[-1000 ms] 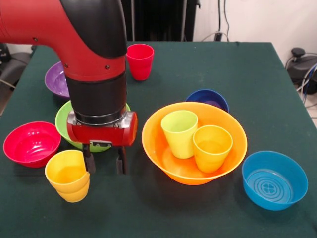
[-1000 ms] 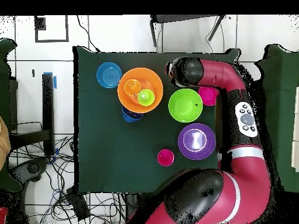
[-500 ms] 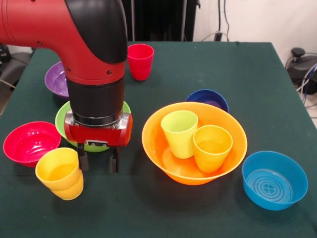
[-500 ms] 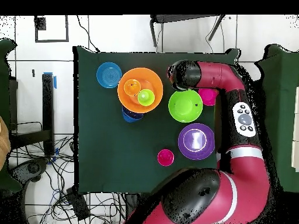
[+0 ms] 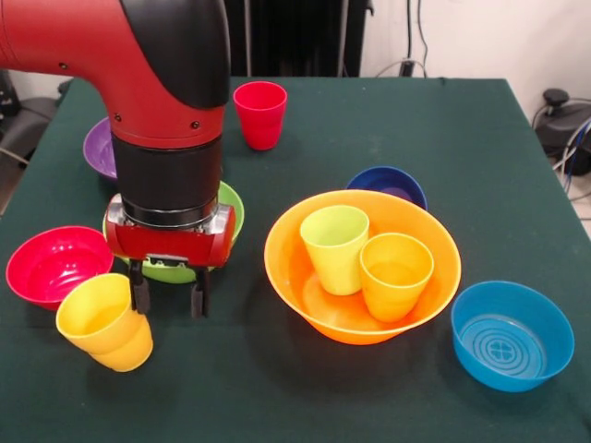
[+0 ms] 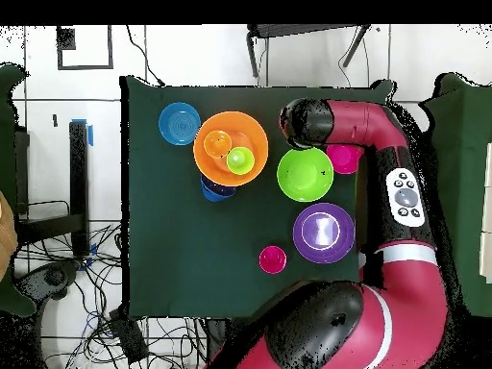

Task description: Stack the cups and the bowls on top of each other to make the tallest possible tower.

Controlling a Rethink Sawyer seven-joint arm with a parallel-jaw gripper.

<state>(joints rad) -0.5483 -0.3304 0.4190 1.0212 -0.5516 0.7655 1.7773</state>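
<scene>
Holding two cups (image 5: pixel 365 261), orange bowl (image 5: pixel 305 277)

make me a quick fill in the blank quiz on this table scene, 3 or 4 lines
1. The green cup and the orange cup stand inside the big ____ bowl.
2. The yellow cup by the gripper is ____, not upright.
3. The red cup stands alone at the table's far side, ____ way up.
4. Behind the orange bowl sits a dark ____ bowl.

Missing words: orange; tilted; right; blue
</scene>
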